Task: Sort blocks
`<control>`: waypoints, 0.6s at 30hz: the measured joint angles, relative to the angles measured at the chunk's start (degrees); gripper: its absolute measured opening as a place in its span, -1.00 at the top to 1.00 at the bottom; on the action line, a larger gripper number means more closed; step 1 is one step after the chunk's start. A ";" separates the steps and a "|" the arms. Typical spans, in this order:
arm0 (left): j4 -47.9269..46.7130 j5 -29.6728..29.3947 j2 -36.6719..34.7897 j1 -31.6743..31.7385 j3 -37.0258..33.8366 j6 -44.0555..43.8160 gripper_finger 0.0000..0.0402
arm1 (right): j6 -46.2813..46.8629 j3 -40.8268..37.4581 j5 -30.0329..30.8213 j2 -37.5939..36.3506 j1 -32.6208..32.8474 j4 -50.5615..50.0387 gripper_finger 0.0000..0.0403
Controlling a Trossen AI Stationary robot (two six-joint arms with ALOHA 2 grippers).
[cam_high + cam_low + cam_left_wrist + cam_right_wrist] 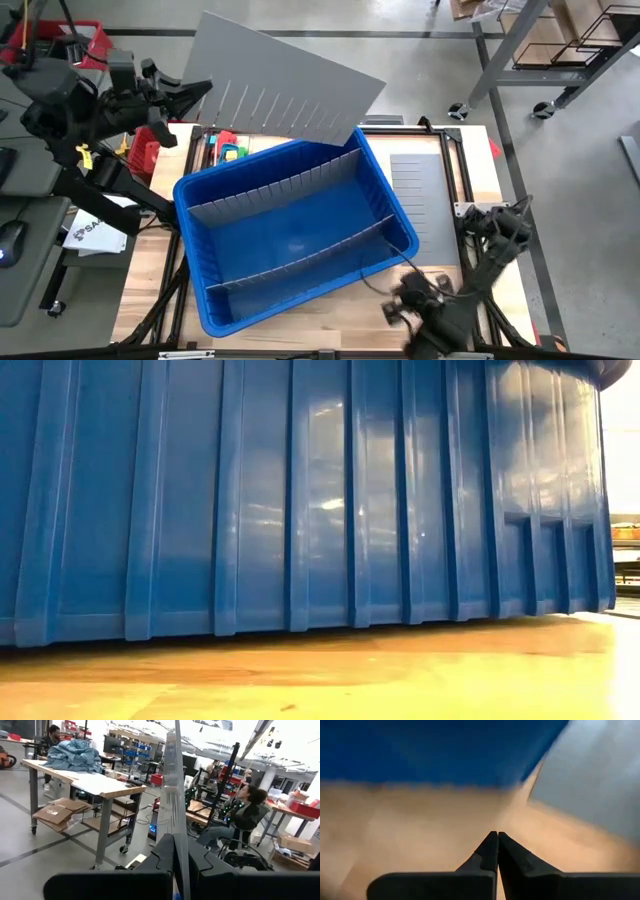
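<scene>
At the table's near right corner the right gripper (400,303) is moving, fingers pressed together and empty, just beside the blue bin (232,308). Past the bin's far rim, the left gripper (205,90) is clamped on a large grey divider panel (290,90) held above the table's far left corner. Sorting has apparently not begun: a few blocks (228,148) lie beneath the panel, which likely needs seating in the bin first.

Mostly hidden beneath the raised grey divider panel (285,85): the blocks (226,148), only a few coloured bits peeking out past the blue bin (295,235), number and shapes too small to tell. Filled in the low view by the bin's wall, cut off by the frame on two sides. Smeared in the right wrist view: bin, bench (420,825).
</scene>
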 joint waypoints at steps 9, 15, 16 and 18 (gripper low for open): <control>0.34 -0.06 1.44 -0.02 0.00 0.01 1.00 | -3.76 -4.64 7.87 0.03 -6.47 -0.04 1.00; 0.52 -0.10 1.16 -0.01 0.00 -0.05 1.00 | -1.56 -12.26 3.35 -2.01 -8.67 -0.30 1.00; 0.48 0.04 1.07 -0.02 0.00 -0.14 1.00 | -1.27 -13.59 2.78 -2.86 -8.93 -0.27 1.00; 0.49 0.77 0.89 -0.02 0.00 -1.36 1.00 | -1.14 -16.80 2.20 -5.16 -9.70 -0.73 1.00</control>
